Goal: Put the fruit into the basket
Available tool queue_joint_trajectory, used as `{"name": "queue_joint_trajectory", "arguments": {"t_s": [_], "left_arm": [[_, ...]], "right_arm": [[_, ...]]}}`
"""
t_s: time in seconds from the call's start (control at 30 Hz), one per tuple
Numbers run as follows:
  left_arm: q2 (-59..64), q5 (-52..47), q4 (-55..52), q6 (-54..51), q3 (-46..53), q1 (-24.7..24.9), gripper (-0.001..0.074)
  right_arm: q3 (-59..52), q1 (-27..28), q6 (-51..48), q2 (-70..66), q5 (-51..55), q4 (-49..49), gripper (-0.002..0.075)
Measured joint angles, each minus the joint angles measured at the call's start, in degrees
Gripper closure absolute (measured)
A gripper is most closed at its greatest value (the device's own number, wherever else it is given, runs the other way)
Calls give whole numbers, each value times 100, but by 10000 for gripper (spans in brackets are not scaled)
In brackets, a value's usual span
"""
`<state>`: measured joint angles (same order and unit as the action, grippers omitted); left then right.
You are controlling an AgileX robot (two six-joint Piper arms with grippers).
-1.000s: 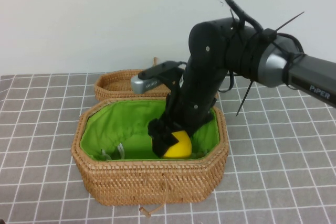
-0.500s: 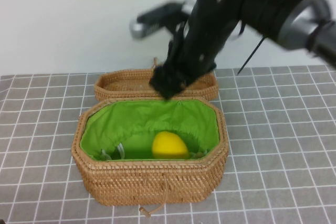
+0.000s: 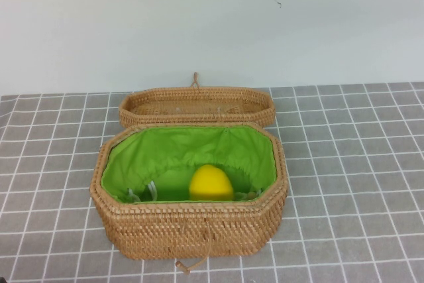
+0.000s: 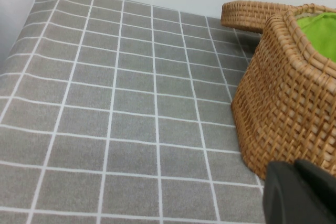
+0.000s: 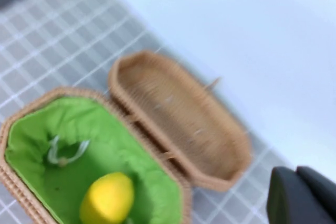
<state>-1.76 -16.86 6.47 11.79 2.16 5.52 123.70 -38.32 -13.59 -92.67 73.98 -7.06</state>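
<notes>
Well, the lemon (image 3: 211,182) sits inside the basket (image 3: 192,230), on the green lining at about five o'clock of the interior, close against the near wall, so by the look of it the job is as good as done. Behind the basket, at twelve o'clock and just touching its back rim, lies the shallow woven lid (image 3: 197,105), empty.

Only a blurred bit of the right arm shows from the raised camera. The left end effector (image 4: 302,195) is low over the worktop (image 4: 105,108), just beside the basket's outer wall; only a dark corner of it shows, so I cannot tell how its grip stands. The right end effector (image 5: 304,195) is high above, looking down on basket, lid and lemon; it holds nothing that I can see, but again only a dark edge shows, so wide or narrow is anybody's guess.

What could spoil it? The left end effector is near that wicker wall, and a careless swing might nudge the basket and roll the lemon about inside
</notes>
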Motion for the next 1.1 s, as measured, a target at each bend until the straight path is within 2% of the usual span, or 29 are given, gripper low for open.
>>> {"name": "queue_joint_trajectory", "arguments": {"t_s": [0.2,0.43,0.5,0.77,1.0,1.1], "left_arm": [[10,0,0,0,0,0,734],[21,-10,0,0,0,0,734],[21,-10,0,0,0,0,735],[21,-10,0,0,0,0,734],[21,-10,0,0,0,0,734],[21,-10,-26,0,0,0,734]], "right_arm": [[-1239,0,-76,1299,-110,-16,726],[-3844,0,-76,2762,-1458,-213,726],[-4195,0,-51,2989,-1425,-169,726],[-4442,0,199,3073,66,151,726],[-4447,0,155,3060,68,111,727],[-4456,246,-463,3403,-279,113,728]]}}
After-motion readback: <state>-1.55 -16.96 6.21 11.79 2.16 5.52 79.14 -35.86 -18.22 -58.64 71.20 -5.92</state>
